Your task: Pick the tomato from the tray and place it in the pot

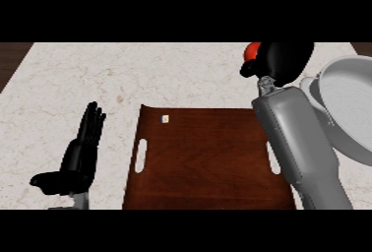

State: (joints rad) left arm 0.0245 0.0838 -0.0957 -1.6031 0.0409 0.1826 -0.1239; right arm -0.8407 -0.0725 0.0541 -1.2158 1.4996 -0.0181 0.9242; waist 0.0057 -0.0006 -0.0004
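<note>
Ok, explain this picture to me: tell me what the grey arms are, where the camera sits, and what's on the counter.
The camera sits at a humanoid robot's head, looking steeply down at a marble counter. The grey shapes are its forearms, ending in black hands. The left hand rests open, fingers up, left of a brown wooden tray. The right hand is curled round a red tomato, lifted beyond the tray. The grey pot stands at the right edge; the tomato is not in it yet.

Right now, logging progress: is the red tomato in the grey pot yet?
Out. The red tomato sits in the right hand, beside the grey pot.
</note>
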